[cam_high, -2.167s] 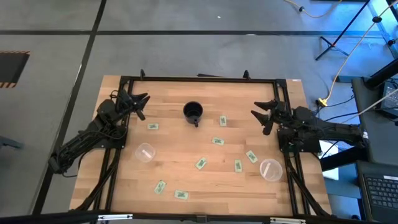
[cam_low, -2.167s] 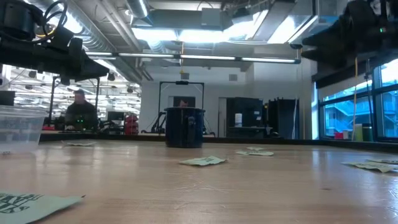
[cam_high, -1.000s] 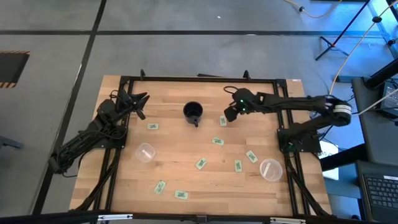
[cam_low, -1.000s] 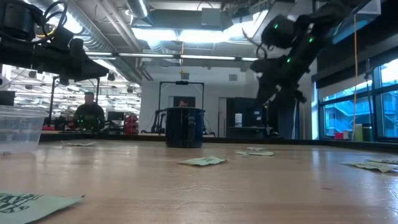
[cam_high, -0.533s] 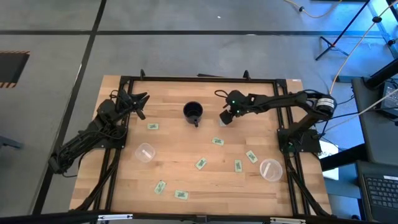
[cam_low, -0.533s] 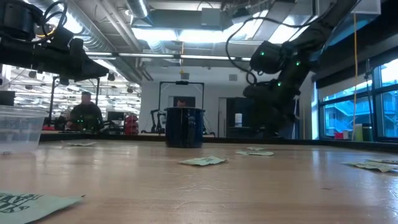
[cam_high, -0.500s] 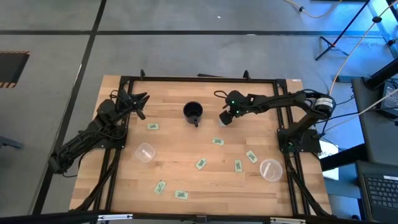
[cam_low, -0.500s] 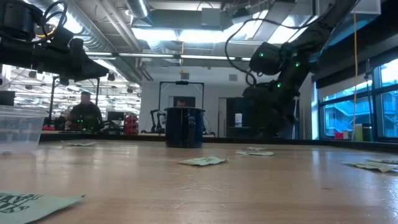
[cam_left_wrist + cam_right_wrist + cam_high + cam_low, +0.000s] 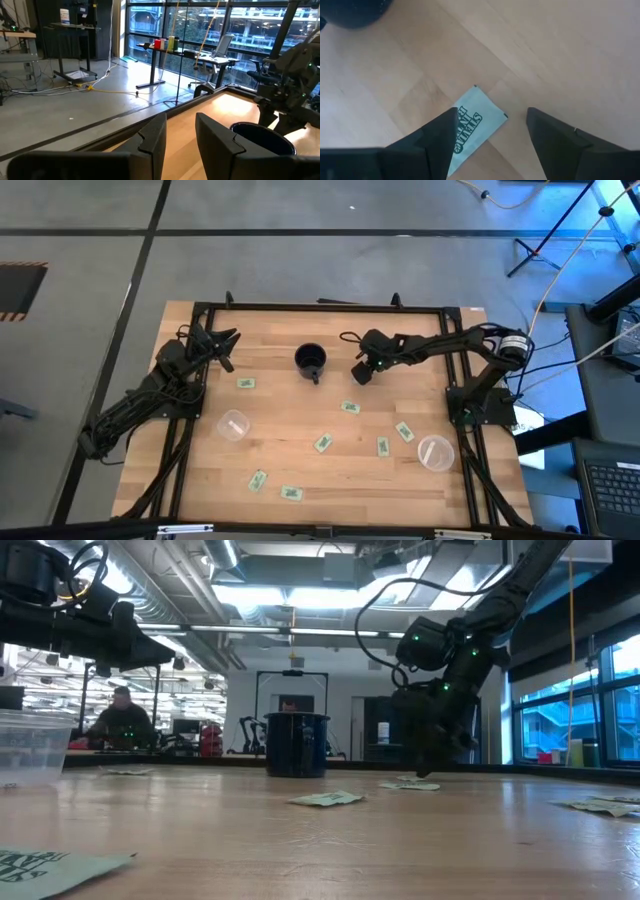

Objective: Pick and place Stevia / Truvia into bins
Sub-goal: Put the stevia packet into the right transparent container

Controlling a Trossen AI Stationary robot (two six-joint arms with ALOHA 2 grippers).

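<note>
Several pale green Stevia sachets lie scattered on the wooden table (image 9: 280, 400), among them a sachet (image 9: 349, 407) near the middle and a sachet (image 9: 246, 384) at the left. My right gripper (image 9: 359, 371) is down right of the black mug, open. Its fingers straddle one sachet (image 9: 472, 125) flat on the wood, just above it. In the low view the right gripper (image 9: 424, 768) hangs close over that sachet (image 9: 408, 783). Two clear cup bins stand apart: the left bin (image 9: 233, 425) and the right bin (image 9: 435, 451). My left gripper (image 9: 226, 346) waits at the back left, open and holding nothing.
A black mug (image 9: 311, 360) stands at the back middle, just left of the right gripper. Black frame rails (image 9: 320, 307) run round the table. More sachets lie near the front edge (image 9: 291, 494). A person sits far off in the room (image 9: 118, 718).
The right arm has reached a little farther left toward the mug and come down over the sachet there. The left arm has not moved.
</note>
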